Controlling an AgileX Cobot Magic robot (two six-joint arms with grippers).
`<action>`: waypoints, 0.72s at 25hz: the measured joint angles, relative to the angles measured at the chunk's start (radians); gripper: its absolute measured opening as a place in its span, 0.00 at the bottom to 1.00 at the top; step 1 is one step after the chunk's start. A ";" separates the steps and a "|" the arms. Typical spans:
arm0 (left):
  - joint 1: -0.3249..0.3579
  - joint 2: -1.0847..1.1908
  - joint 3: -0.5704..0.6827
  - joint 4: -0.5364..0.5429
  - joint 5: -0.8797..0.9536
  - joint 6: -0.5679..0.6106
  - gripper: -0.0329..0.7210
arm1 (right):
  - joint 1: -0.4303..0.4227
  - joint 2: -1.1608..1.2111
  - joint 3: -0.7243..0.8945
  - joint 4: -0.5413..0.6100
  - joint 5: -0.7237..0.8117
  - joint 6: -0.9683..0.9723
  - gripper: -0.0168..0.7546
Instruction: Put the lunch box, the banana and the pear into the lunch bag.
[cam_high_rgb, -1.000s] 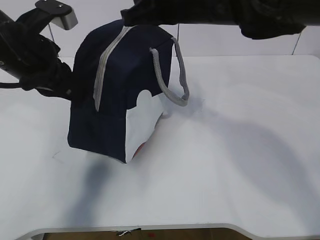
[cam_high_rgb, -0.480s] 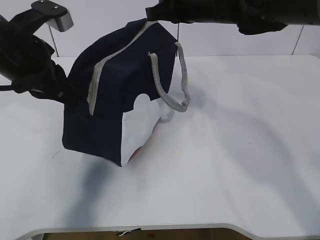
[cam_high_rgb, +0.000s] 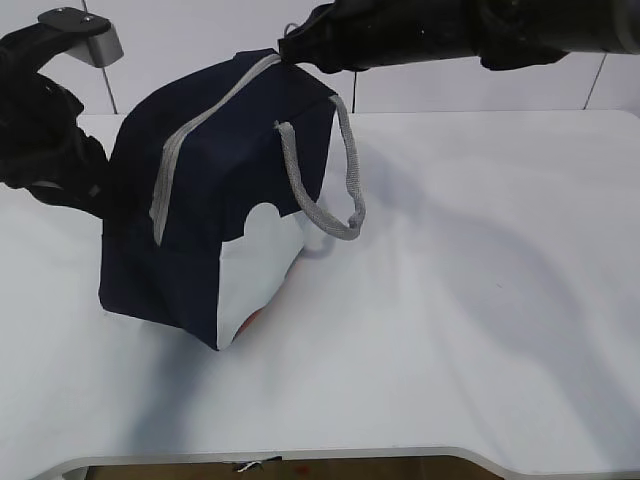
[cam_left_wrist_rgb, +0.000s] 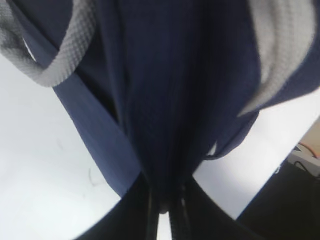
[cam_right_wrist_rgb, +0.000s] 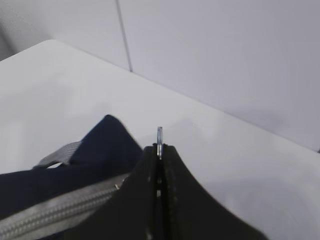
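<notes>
Lunch bag (cam_high_rgb: 215, 215) on white table (cam_high_rgb: 470, 300), left of centre, tilted with its top leaning back and to the right, near bottom corner down on the tabletop. Grey zipper (cam_high_rgb: 200, 125) running closed along the top edge; one grey strap handle (cam_high_rgb: 325, 180) hanging in a loop on the right face, white patch below it. Left gripper (cam_left_wrist_rgb: 165, 207) pressed to the bag's far left side, jaws nearly together, pinching a fold of navy fabric; one strap loop and the grey zipper band visible beyond in the wrist view. Right gripper (cam_right_wrist_rgb: 159, 150) at the bag's top rear corner, jaws clamped narrow on the metal ring pull (cam_right_wrist_rgb: 159, 136), ring standing upright above the fingertips. Lunch box, banana and pear not visible in any view.
</notes>
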 joint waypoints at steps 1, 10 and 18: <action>0.001 0.000 0.000 -0.004 0.011 -0.007 0.07 | -0.001 0.000 0.000 -0.002 -0.042 0.002 0.04; 0.003 -0.004 -0.135 -0.024 0.114 -0.077 0.57 | -0.002 0.000 0.000 -0.002 -0.186 0.004 0.04; 0.003 0.009 -0.285 -0.045 0.124 -0.088 0.63 | -0.002 0.000 0.000 -0.002 -0.199 0.004 0.04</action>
